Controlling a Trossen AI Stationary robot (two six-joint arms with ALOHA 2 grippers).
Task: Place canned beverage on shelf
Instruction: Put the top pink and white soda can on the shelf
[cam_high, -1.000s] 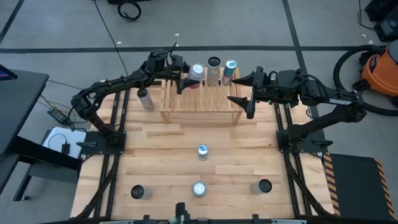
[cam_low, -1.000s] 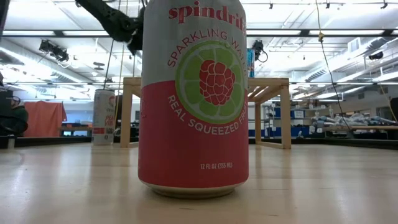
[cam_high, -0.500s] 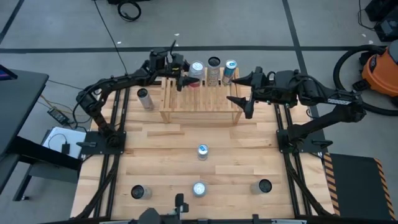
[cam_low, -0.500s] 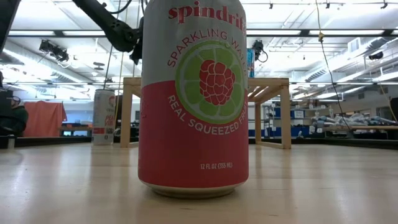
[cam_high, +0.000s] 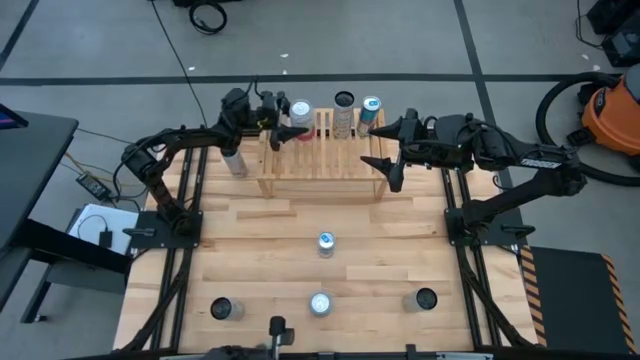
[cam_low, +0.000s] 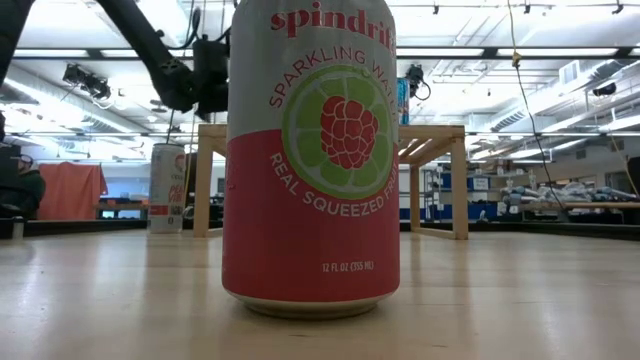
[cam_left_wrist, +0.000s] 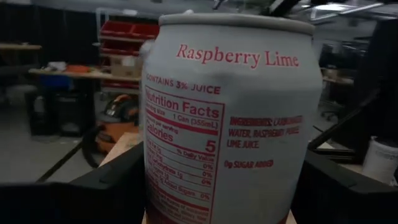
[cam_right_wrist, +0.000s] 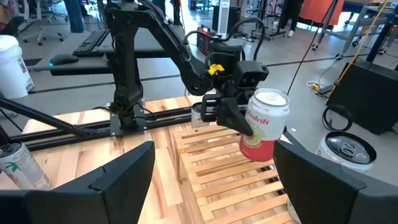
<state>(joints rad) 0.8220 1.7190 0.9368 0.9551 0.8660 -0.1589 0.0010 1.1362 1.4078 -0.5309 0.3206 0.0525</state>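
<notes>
Right now your left gripper (cam_right_wrist: 233, 115) has its jaws pinched on the sides of the Spindrift raspberry lime can (cam_right_wrist: 264, 126), which stands upright on the slatted top of the shelf (cam_high: 322, 160), at its back left corner. The grip looks about to loosen, but both fingers still touch the can wall. Your right gripper (cam_high: 385, 160) waits off the shelf's right end with its jaws spread and nothing between them.

Treat the can as a thin aluminium cylinder: smooth, glossy and somewhat slippery, and likely to dent if squeezed hard. If full, it will feel fairly heavy for its size. Take it at mid-height across the body, never by the rim.

Pale wooden slats with gaps make up the shelf top, so a can's base must sit flat across them. Two other cans (cam_high: 357, 114) stand along the back edge, and more are spread on the wooden plank worktop (cam_high: 250, 260).
</notes>
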